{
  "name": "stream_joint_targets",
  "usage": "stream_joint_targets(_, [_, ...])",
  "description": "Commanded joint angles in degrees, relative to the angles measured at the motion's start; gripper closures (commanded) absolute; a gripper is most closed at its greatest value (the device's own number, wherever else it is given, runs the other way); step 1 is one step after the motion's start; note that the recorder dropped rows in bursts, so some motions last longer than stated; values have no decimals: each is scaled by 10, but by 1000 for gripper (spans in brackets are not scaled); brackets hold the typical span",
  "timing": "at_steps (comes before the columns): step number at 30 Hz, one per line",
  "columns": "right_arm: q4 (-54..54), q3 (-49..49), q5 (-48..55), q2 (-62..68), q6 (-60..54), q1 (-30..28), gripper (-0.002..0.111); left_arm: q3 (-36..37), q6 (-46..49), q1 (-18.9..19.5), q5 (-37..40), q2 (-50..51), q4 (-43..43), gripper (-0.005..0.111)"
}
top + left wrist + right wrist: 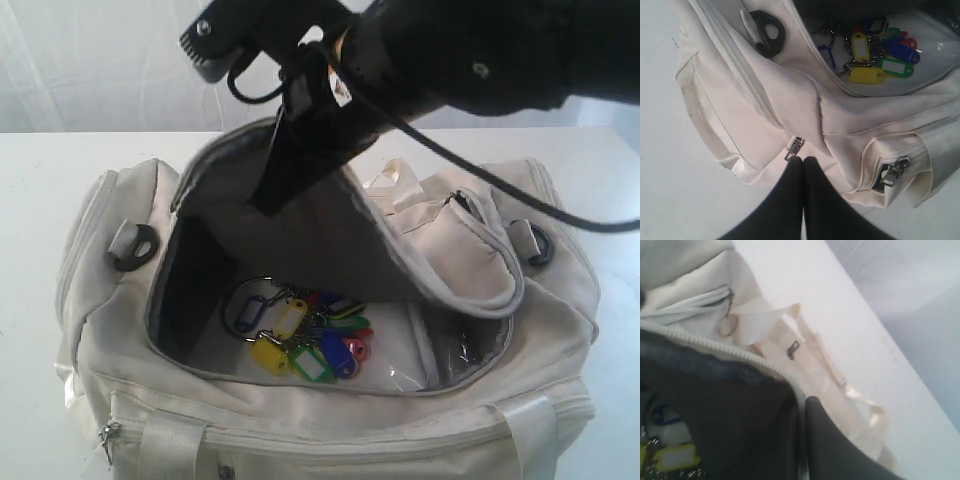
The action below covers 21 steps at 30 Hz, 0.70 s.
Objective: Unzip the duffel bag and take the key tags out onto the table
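Note:
The cream-white duffel bag (520,380) lies unzipped on the white table (40,200), its grey-lined top flap (400,240) lifted. The key tags (305,335), yellow, blue, green and red on metal rings, rest on the bag's floor; they also show in the left wrist view as the key tags (875,55). My right gripper (272,200) comes down from the upper right and is shut on the flap's zipper edge (790,382). My left gripper (803,160) is shut, tips in the air, clear of the bag; it is out of the exterior view.
A black D-ring (133,245) sits on the bag's left end. A side pocket's zipper pull (895,172) hangs beyond the left gripper. White webbing straps (860,405) trail onto the table behind the bag. A black cable (500,195) runs over the flap.

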Motion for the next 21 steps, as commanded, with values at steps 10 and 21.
stream_joint_targets(10, [-76, -181, -52, 168, -6, -94, 108, 3, -1, -1, 4, -4, -8, 107])
stream_joint_targets(21, [-38, -252, -88, 237, 59, -155, 96, 3, -1, -1, 4, -4, -8, 107])
